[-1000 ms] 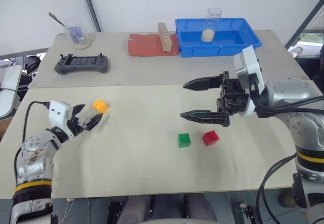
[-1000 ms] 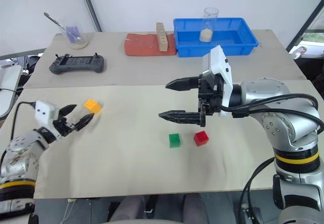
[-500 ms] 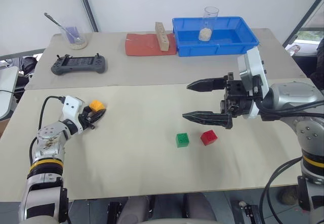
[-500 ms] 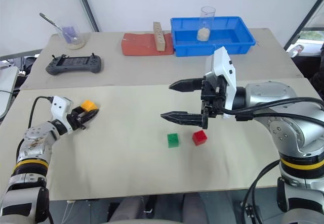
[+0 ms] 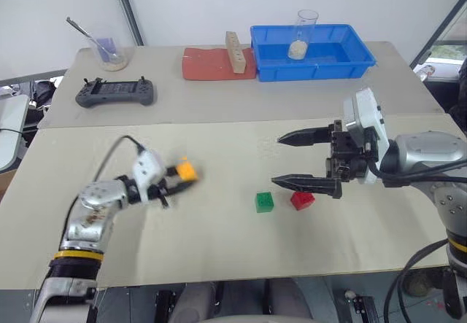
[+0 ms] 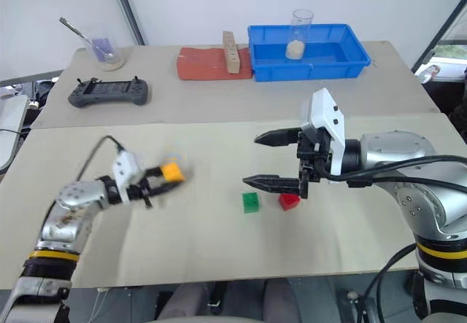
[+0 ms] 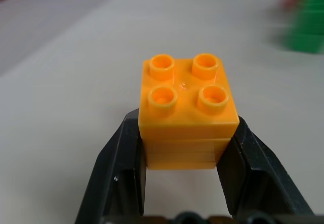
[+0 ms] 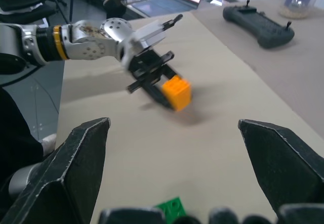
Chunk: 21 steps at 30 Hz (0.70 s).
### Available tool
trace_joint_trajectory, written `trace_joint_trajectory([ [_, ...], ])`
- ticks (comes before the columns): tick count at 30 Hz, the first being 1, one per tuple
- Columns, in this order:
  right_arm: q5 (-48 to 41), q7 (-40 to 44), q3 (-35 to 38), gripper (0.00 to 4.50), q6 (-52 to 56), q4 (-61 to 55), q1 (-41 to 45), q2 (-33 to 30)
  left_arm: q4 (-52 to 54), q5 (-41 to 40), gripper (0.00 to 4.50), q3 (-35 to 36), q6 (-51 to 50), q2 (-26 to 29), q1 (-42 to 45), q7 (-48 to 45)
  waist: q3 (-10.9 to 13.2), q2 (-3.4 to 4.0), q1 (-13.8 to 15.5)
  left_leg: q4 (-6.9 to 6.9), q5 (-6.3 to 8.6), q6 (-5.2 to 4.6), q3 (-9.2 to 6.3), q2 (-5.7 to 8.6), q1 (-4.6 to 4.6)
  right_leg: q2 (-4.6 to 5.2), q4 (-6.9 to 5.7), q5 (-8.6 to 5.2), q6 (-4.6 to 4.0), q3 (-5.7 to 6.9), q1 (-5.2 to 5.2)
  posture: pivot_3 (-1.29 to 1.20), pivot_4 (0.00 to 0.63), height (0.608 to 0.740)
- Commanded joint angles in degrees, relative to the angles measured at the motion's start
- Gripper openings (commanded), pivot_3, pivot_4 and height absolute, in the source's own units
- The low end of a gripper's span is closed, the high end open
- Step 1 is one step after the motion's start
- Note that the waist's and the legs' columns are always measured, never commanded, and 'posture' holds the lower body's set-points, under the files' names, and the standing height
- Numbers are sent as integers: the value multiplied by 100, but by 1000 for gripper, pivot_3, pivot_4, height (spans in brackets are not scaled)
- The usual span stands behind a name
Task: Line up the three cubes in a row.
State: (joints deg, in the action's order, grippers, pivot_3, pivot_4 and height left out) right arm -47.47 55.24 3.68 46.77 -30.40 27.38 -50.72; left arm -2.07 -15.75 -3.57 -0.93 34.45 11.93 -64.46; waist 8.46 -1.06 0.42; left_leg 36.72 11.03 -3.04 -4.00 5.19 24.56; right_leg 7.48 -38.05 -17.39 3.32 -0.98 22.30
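Gripping the orange-yellow cube (image 5: pixel 187 170) between its two black fingers, the left pincer (image 5: pixel 177 178) holds the block just above the pale surface (image 5: pixel 219 250), studs up, as the left wrist view shows: one finger presses each side of the block. That cube sits left of centre over the near board, well apart from the other two.

The green cube (image 5: pixel 265 202) and the red cube (image 5: pixel 302 200) rest on the surface near each other, green to the left, red to the right, a small gap between them. The right pincer (image 5: pixel 292 160) hangs above them, pointing toward the robot's left, its fingers spread wide with nothing between; the lower finger passes just over the red cube.

Farther back, on the second surface, lie a dark handheld controller (image 5: pixel 115 91), a small glass with a spoon (image 5: pixel 109 49), a red mat (image 5: pixel 211 63) bearing a tall wooden block (image 5: pixel 235 51), and a blue tray (image 5: pixel 350 49) with a clear glass (image 5: pixel 306 33) standing inside it.
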Motion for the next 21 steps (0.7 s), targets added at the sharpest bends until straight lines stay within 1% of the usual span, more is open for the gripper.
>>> trace_joint_trajectory([
  [1,122,135,190,4500,-312,-175,-112,-112,303,117,1367,-371,302,-16,-44,-263,0,1,-4,0,0,0,0,-1,0,-3,0,0,-1,0,1,0,150,740],
  [5,265,207,175,4500,-450,-180,-302,-173,-190,377,1367,-793,688,-295,202,-336,0,0,23,0,0,0,0,0,-4,-3,2,0,-1,3,-3,0,150,740],
  [13,375,261,252,4500,-571,-208,-514,-284,-1255,629,1367,-1157,1296,-695,792,-612,0,0,31,9,-1,-1,0,5,-1,-4,1,1,0,10,-6,0,150,740],
  [21,316,144,328,4500,-526,-270,-545,-281,-1542,706,1367,-1228,1405,-913,973,-684,0,0,64,15,-1,-2,0,6,-3,-4,-1,1,0,11,-12,0,150,740],
])
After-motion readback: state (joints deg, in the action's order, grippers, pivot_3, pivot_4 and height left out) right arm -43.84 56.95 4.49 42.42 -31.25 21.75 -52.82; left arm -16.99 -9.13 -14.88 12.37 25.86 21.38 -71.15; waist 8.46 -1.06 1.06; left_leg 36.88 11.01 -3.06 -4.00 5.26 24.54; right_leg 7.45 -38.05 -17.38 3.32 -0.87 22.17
